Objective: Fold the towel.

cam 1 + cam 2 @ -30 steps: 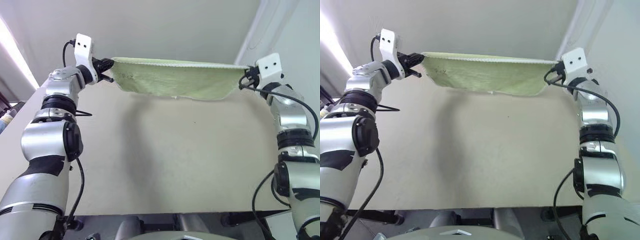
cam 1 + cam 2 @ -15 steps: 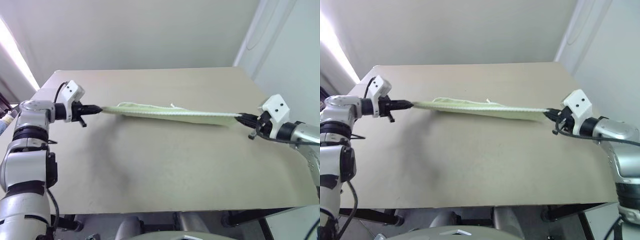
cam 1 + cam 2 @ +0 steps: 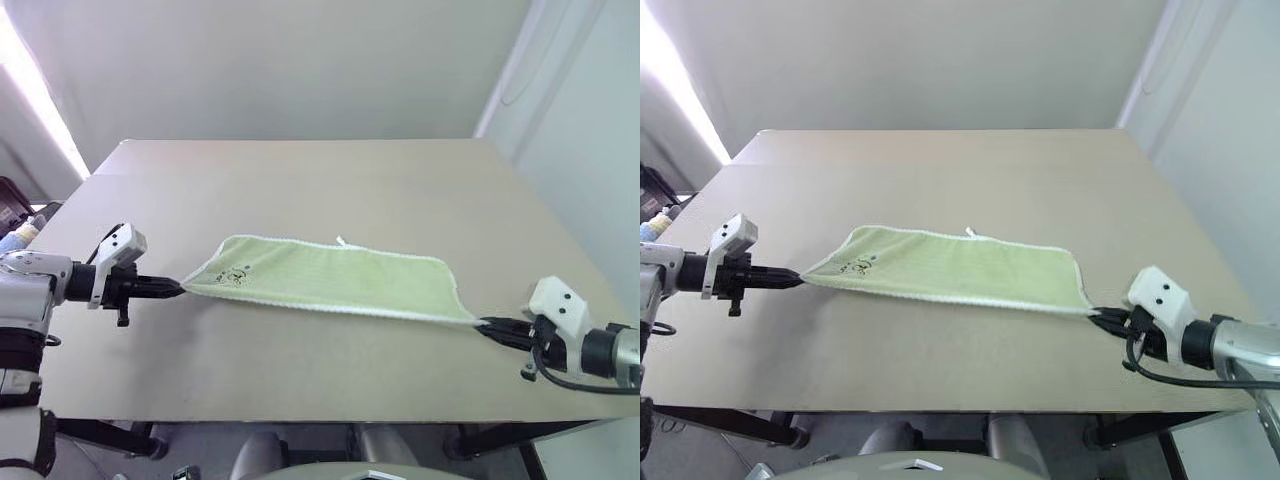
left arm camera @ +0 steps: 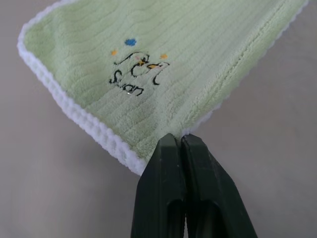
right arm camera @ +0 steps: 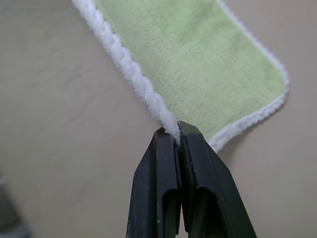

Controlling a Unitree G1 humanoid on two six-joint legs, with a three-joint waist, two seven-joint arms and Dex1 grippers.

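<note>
Towel's near edge held above table (image 3: pixel 330 180)

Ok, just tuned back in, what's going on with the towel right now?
The robot has the light green towel stretched across the beige table, pinched at its two near corners. The left tool is shut on the corner by the dark emblem, and the right tool is shut on the white edging at the opposite corner. The far edge, with its small white loop, lies on the table. The near edge is held above the table and no fold is made yet.
</note>
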